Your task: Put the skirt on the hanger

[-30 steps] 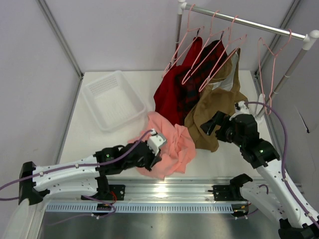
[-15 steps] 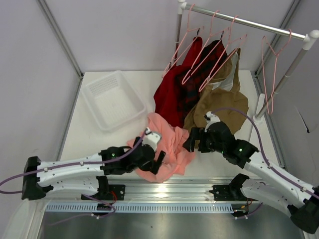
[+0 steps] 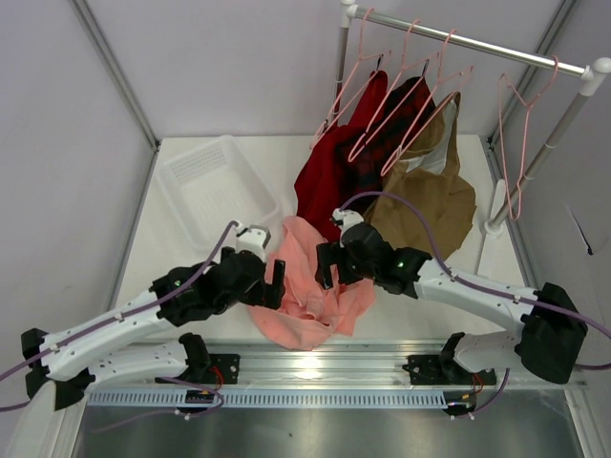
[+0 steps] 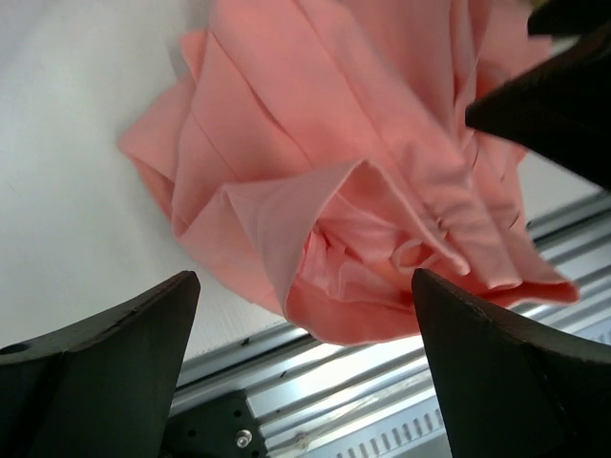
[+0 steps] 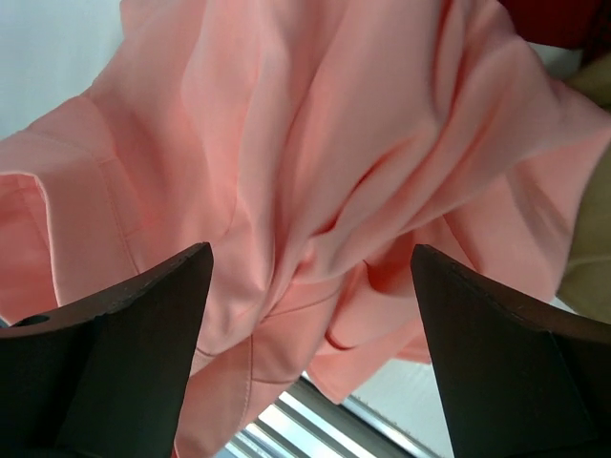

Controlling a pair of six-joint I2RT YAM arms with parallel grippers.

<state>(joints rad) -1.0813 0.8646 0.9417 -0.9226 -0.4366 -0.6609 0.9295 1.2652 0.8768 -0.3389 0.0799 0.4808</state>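
The left gripper (image 3: pixel 271 283) has its jaws spread wide with nothing between them, poised at the left side of the skirt (image 3: pixel 310 286). The right gripper (image 3: pixel 327 270) is likewise spread, clamping nothing, and hangs over the skirt's far right part. The salmon-pink skirt lies crumpled at the middle of the table's (image 3: pixel 191 258) near edge, its folds reaching the metal strip there. Beyond it, a dark red garment (image 3: pixel 329 181) and a tan-brown garment (image 3: pixel 430 200) hang from the silver rail (image 3: pixel 477 43) at the far right corner, where the bare hanger (image 3: pixel 526 143) also hangs, the garments' lower ends close behind the skirt. A clear tray (image 3: pixel 215 191) sits far left.
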